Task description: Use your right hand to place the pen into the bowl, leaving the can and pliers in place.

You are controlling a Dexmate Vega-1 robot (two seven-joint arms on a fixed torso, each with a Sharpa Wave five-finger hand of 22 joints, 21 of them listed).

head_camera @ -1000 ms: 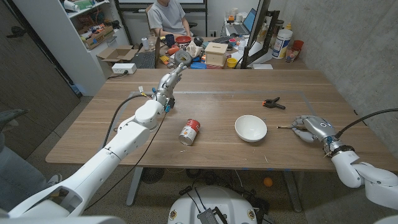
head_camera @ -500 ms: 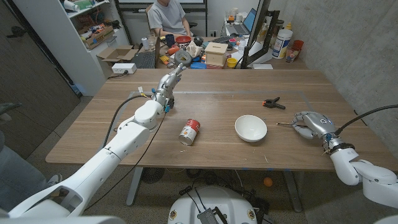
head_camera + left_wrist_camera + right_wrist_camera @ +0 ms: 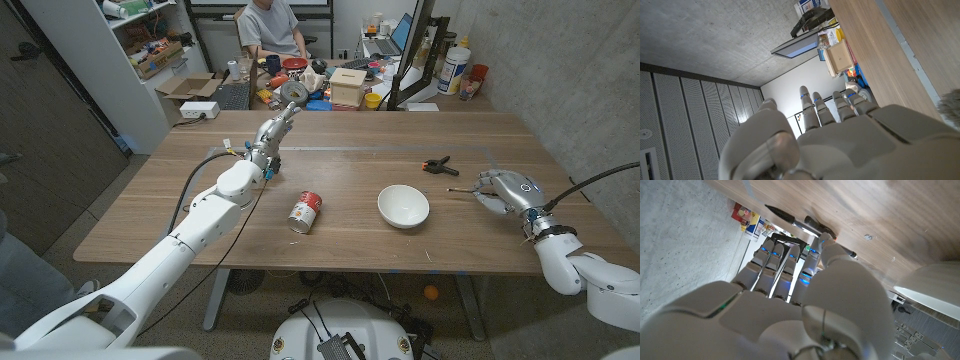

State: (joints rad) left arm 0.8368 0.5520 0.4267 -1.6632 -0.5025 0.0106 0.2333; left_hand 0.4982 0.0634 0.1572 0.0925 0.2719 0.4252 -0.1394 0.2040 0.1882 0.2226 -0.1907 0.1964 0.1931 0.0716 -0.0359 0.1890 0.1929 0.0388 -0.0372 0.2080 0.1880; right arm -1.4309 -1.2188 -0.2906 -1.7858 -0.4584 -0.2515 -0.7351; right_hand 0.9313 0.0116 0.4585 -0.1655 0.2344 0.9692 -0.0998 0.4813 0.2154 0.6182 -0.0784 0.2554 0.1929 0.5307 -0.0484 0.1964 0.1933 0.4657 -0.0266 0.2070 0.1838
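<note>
My right hand (image 3: 508,189) is near the table's right edge, to the right of the white bowl (image 3: 403,206). It pinches the dark pen (image 3: 461,189), whose tip sticks out toward the bowl. In the right wrist view the pen (image 3: 801,224) lies across my fingertips (image 3: 771,249) with the thumb against it, and the bowl's rim (image 3: 932,294) is close by. The black pliers (image 3: 438,166) lie beyond the bowl. The red and white can (image 3: 305,212) lies on its side left of the bowl. My left hand (image 3: 284,106) is raised over the far left of the table, fingers straight, holding nothing.
A person (image 3: 268,28) sits behind the table at a cluttered desk with a cardboard box (image 3: 348,86). My long left arm (image 3: 215,205) crosses the table's left half. The wooden table (image 3: 350,245) is bare in front of the bowl and can.
My right hand has risen from the table, and the pen has gone with it. The left arm, bowl, can and pliers have stayed put.
</note>
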